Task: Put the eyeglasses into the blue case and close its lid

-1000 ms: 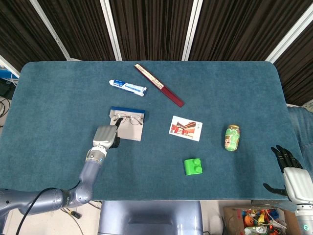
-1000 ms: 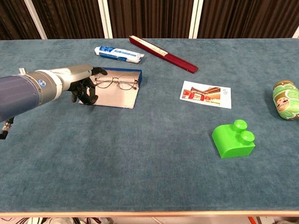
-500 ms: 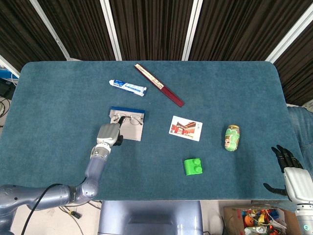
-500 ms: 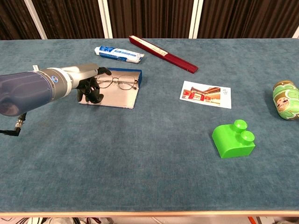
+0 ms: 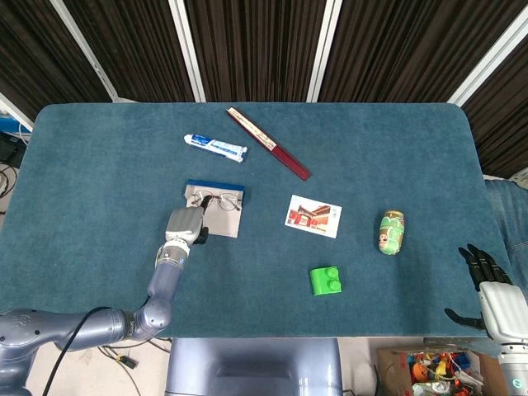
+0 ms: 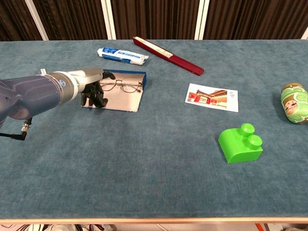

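The blue case [image 5: 223,219] lies open and flat left of the table's middle, its grey lining facing up. The eyeglasses [image 5: 216,199] lie inside it along the far blue edge; the chest view shows the eyeglasses [image 6: 121,84] on the case [image 6: 122,98] too. My left hand [image 5: 183,224] is at the case's left end. In the chest view, the left hand [image 6: 92,86] has its dark fingers curled down onto the lining beside the glasses' left temple. Whether it grips the case edge is unclear. My right hand [image 5: 487,285] hangs off the table's right front corner, fingers spread, holding nothing.
A toothpaste tube [image 5: 215,148] and a long red closed fan [image 5: 268,153] lie behind the case. To its right are a picture card [image 5: 313,216], a green toy block [image 5: 327,280] and a green painted doll [image 5: 391,233] on its side.
My left hand has crept slightly right and forward onto the case's left end, and the forearm has swung nearer. The glasses, the case and the right hand have not moved.
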Controlling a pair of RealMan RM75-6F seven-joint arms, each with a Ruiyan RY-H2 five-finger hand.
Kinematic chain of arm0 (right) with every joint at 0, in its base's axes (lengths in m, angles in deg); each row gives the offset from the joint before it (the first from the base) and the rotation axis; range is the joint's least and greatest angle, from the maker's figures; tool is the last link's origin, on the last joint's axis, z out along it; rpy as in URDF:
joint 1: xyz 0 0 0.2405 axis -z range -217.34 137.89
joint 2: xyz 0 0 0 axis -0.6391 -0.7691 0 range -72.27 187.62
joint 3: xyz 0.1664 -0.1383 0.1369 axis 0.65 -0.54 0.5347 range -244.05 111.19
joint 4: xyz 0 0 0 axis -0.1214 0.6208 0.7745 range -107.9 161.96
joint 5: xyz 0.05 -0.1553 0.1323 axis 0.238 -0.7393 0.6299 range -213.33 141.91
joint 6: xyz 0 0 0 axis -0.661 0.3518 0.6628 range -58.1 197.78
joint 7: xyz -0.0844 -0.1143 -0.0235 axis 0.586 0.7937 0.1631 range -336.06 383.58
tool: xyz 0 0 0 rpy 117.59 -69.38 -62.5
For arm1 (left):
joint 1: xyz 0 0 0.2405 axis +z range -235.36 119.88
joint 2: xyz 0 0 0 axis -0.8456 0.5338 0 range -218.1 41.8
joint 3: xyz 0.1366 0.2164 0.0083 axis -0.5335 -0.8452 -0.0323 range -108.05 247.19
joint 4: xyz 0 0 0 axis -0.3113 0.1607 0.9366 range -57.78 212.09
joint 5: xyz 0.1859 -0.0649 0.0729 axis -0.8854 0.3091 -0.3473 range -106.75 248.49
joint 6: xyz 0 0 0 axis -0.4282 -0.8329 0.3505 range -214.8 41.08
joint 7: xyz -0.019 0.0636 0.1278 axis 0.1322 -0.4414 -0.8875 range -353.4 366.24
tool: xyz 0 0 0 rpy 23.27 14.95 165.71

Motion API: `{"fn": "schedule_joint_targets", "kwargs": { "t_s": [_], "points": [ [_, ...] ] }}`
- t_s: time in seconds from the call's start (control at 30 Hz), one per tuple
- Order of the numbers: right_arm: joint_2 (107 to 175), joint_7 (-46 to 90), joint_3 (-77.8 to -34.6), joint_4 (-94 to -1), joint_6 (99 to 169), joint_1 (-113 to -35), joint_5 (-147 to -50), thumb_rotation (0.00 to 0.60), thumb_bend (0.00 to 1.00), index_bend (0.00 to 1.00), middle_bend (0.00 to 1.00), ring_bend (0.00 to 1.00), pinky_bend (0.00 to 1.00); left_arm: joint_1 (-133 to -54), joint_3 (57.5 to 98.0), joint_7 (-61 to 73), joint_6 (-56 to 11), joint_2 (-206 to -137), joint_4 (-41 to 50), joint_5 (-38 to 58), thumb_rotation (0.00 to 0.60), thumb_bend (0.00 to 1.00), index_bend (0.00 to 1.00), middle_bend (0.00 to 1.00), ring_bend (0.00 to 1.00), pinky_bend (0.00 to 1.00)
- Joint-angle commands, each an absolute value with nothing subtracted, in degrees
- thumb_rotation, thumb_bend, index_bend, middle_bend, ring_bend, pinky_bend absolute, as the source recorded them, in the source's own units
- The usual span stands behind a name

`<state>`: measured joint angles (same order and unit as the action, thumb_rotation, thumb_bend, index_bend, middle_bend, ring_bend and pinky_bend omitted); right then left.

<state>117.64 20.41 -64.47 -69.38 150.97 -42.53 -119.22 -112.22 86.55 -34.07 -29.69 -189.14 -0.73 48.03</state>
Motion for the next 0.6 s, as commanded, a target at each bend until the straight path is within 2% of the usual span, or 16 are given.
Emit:
{"fn": "schedule_joint_targets", "kwargs": {
  "t_s": [0.03, 0.6],
  "points": [
    [117.63, 20.42, -64.46, -69.39, 150.95, -42.53, -119.16, 0.600, 0.12, 0.00, 0.00, 0.03, 0.18, -112.45, 86.46, -34.35, -29.73, -189.30, -0.41, 48.22, 0.600, 0.51, 0.00, 0.70, 0.61, 0.61],
    [117.57, 20.51, -64.36, -69.58, 150.84, -42.51, -118.82, 0.600, 0.13, 0.00, 0.00, 0.03, 0.18, -113.74, 86.52, -35.39, -29.70, -190.39, 0.99, 49.41, 0.600, 0.51, 0.00, 0.70, 0.61, 0.61]
  ]
}}
